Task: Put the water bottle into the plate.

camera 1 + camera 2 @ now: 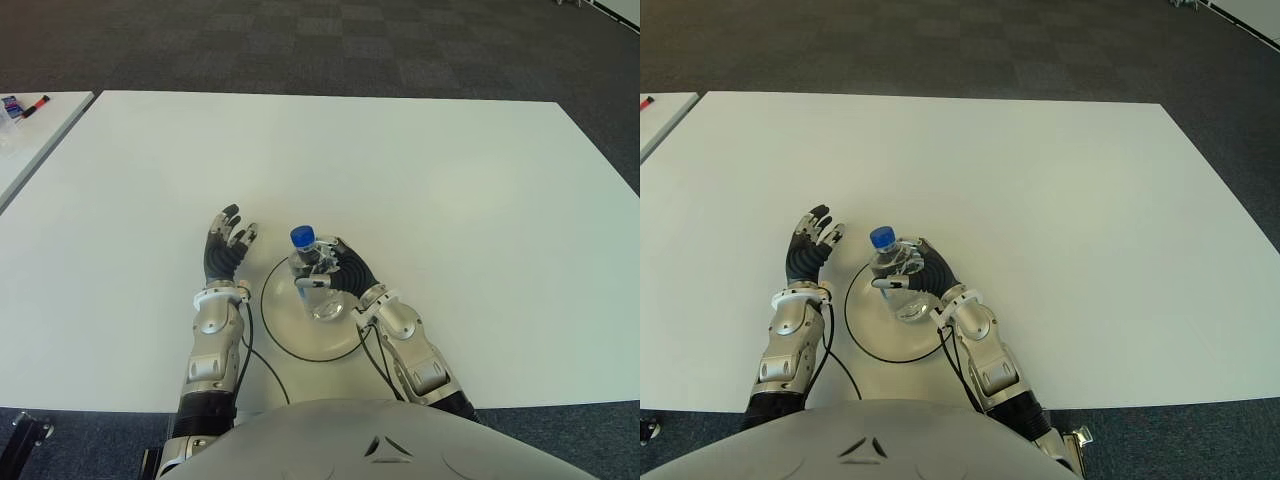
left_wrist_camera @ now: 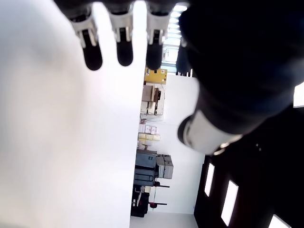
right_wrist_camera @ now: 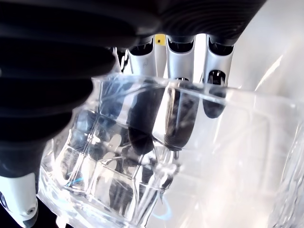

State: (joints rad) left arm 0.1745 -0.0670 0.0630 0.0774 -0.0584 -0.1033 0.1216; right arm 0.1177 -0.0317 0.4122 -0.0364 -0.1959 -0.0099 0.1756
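Most of the task looks done: the clear plastic water bottle with a blue cap (image 1: 312, 270) stands over the round white plate (image 1: 290, 330). Right hand (image 1: 340, 270) is wrapped around it, release outstanding; left hand (image 1: 226, 250) shows beside the plate's left, fingers spread, holding nothing.

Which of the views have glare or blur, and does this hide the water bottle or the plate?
Left eye view: even light, the water bottle in the right hand over the plate shows clearly. Right wrist view: the bottle fills the frame, with bright reflections. Left wrist view: the left hand is blurred and the white table overexposed.

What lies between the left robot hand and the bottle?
Only bare table and the plate's rim separate the left robot hand from the bottle, per the left eye view.
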